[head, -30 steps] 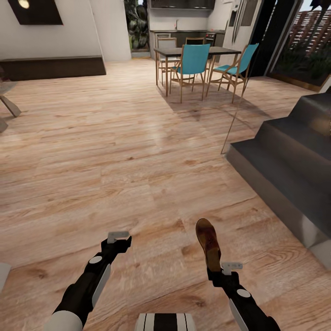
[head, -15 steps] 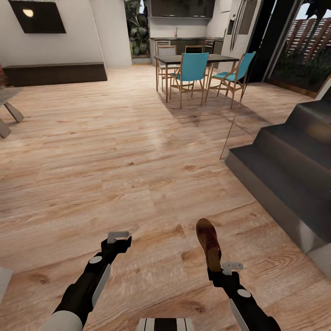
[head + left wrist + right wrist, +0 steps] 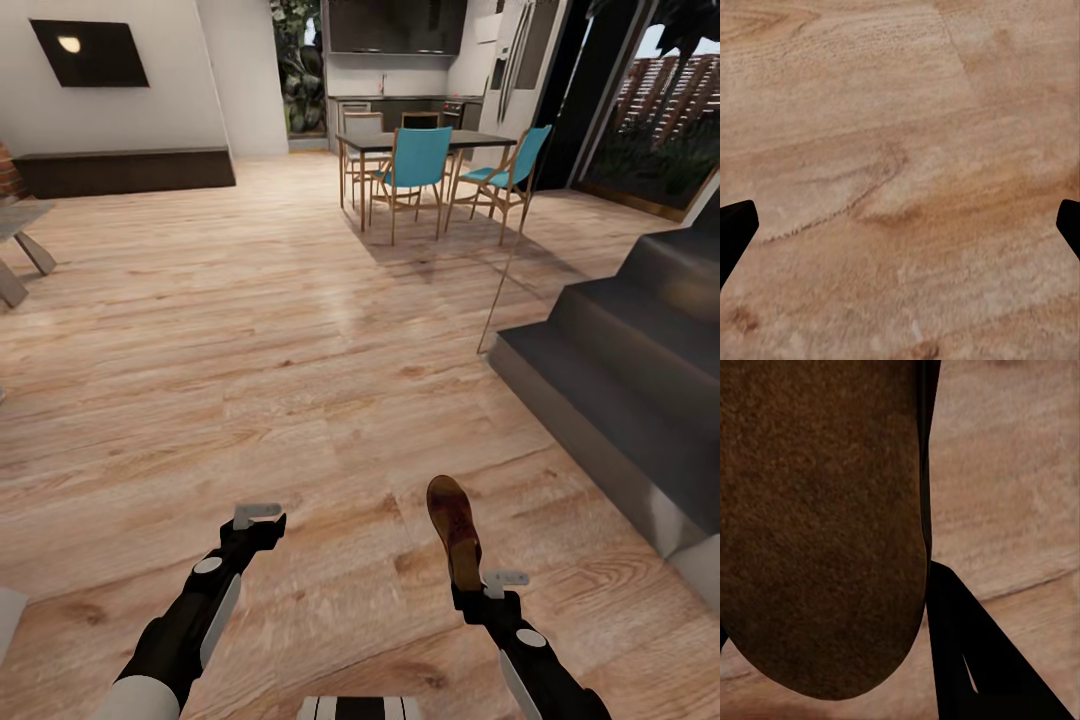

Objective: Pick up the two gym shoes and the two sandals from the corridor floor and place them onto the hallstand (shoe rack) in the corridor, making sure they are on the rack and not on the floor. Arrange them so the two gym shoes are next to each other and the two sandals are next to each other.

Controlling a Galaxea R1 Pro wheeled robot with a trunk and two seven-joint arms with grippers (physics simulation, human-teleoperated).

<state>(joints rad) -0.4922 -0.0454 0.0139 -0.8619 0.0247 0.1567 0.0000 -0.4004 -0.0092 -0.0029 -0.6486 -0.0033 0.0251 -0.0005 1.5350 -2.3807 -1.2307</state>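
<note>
My right gripper (image 3: 468,590) is shut on a dark brown sandal (image 3: 453,530), which juts forward from it above the wood-plank corridor floor (image 3: 250,380). In the right wrist view the sandal's brown sole (image 3: 817,525) sits close to the camera beside one black finger (image 3: 975,660). My left gripper (image 3: 258,520) hovers over bare floor with nothing in it. Its two fingertips (image 3: 735,232) stand wide apart at the picture's edges in the left wrist view, so it is open. The gym shoes, the other sandal and the hallstand are out of view.
Dark grey steps (image 3: 620,370) rise at the right, close to my right arm. A dining table (image 3: 425,140) with teal chairs (image 3: 415,160) stands far ahead. A low dark bench (image 3: 125,170) lines the left wall. A table leg (image 3: 20,260) shows at the far left.
The whole head view has shifted a little, so the camera moved: far furniture sits slightly lower and the steps have slid slightly down and left. Both arms and the held sandal keep their pose.
</note>
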